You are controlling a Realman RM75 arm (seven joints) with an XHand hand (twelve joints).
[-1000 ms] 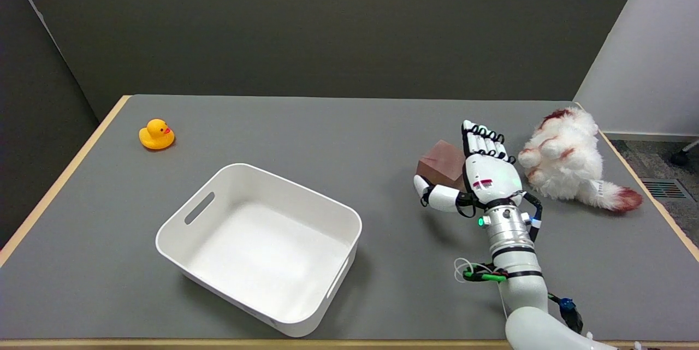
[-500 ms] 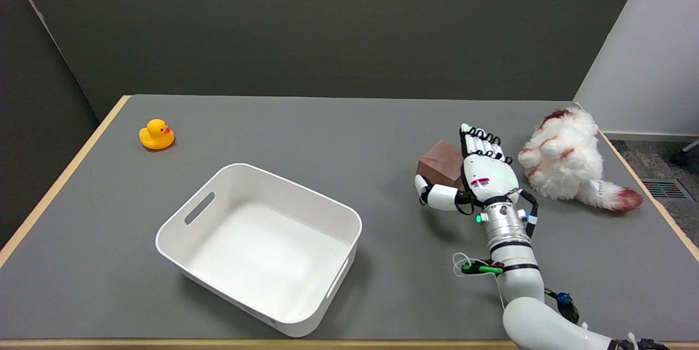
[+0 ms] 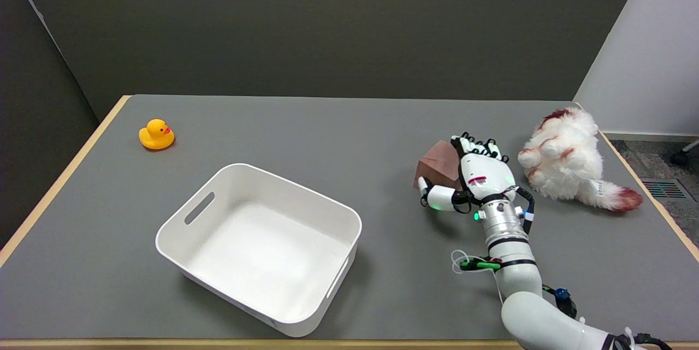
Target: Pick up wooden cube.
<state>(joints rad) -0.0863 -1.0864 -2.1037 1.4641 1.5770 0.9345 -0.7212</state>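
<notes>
Four things across the grey table (image 3: 338,126), taken left to right. Far left, near the back: yellow rubber duck (image 3: 157,134), well apart from everything. Left of centre, toward the near edge: white plastic bin (image 3: 188,243), open-topped. Right of centre: wooden cube (image 3: 438,164), tilted up on an edge, being wrapped by the right hand (image 3: 474,175), fingers half curled beside its right side, thumb against the near lower face. Likely rigid, light, smooth-faced, apt to slip if squeezed on corners; best gripped on opposite flat faces. Far right: white and reddish plush toy (image 3: 568,164), just beside the hand, close to the table's right edge. Plenty of bare tabletop left of the cube; little room rightward.
</notes>
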